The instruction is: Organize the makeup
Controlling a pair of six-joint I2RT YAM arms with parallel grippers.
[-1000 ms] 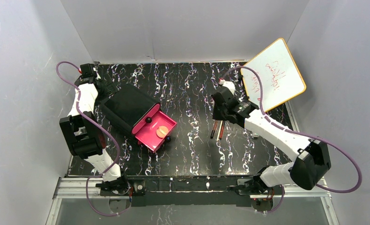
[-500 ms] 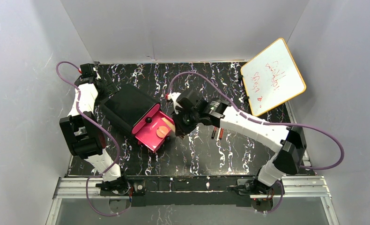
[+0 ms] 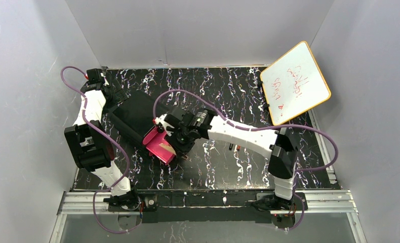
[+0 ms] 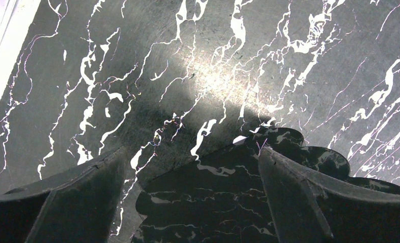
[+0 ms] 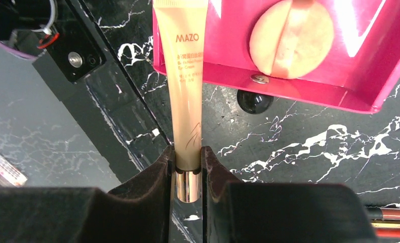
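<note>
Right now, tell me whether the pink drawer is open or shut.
Open. The pink drawer is pulled out of the black box, with the peach compact exposed inside; the right claw holds a tan tube.

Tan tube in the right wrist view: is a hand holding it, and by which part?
Yes. The right hand pinches the tan tube at its shiny cap end; the flat end points over the edge of the pink drawer.

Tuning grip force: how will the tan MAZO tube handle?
The tan tube looks like thin plastic, so probably light and squeezable. The right hand pinches it by the shiny cap, likely slick. Its wider far end should curb rolling.
</note>
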